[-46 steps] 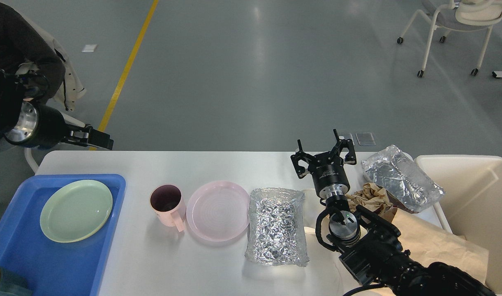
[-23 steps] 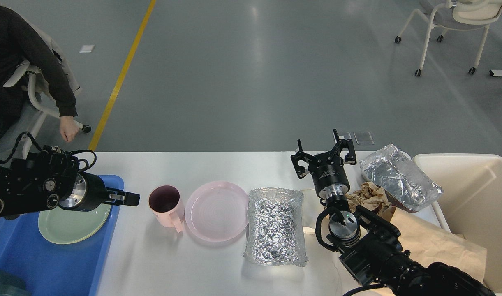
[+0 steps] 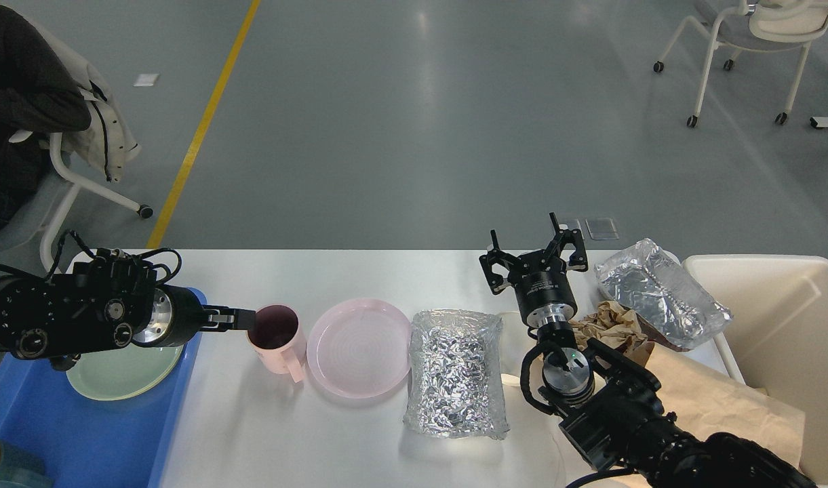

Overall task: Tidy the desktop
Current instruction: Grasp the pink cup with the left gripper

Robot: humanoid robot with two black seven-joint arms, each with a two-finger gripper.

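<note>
Nearest the robot, the blue plastic tray (image 3: 115,434) sits at the left end of the desktop (image 3: 386,271) with a pale green plate (image 3: 125,369) lying in it, and a foil bubble-wrap package rests near the middle of the white top. The change is on the left: a second ago the left gripper (image 3: 237,318) was raised off beyond the table's left corner, half a second ago it hung over the green plate, and now it reaches the rim of the pink mug (image 3: 276,335), its tip right at the mug's left edge. It is seen side-on and dark, so whether its fingers are apart or closed cannot be told. This reads as the start of a grasp on the mug — likely bound for the blue tray. The pink plate (image 3: 359,346) just right of the mug has not shifted. Further right, the right gripper (image 3: 532,261) has not moved, fingers spread and empty, above crumpled brown paper (image 3: 610,325); a second foil package (image 3: 661,291) and the cream bin (image 3: 780,339) lie beyond, so most of the clutter is yet to be cleared.
</note>
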